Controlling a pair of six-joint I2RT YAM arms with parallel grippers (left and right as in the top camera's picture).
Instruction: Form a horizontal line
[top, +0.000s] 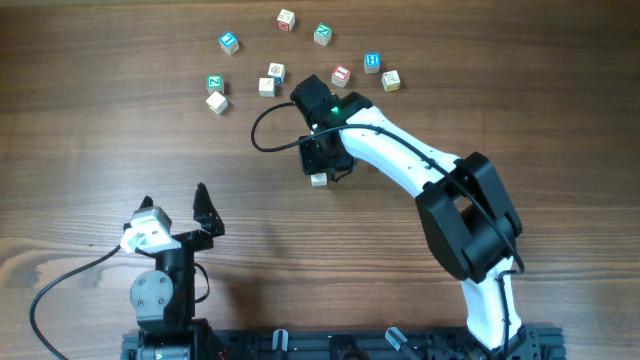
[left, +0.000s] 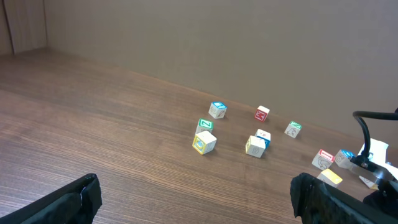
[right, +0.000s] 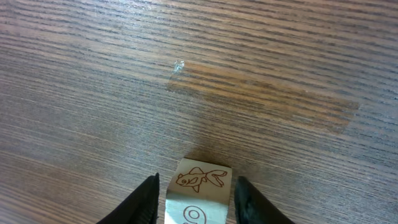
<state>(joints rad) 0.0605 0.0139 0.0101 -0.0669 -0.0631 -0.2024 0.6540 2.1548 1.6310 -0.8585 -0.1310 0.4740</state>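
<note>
Right arm's gripper (top: 322, 168) stands over a small pale wooden cube with a fish drawing (right: 200, 180). The cube sits on the brown wood-grain bench (top: 90, 120), well apart from the scattered painted letter cubes (top: 229, 42) at the far side, and the fingers (right: 144, 200) flank it with a thin gap on each side, so they are not pinching it. No horizontal line exists yet; this lone cube reads as its first member, put on bare bench probably to leave room for neighbours. Left gripper (top: 175, 200) hangs near the front edge with fingers spread wide and empty, clear of the work.
</note>
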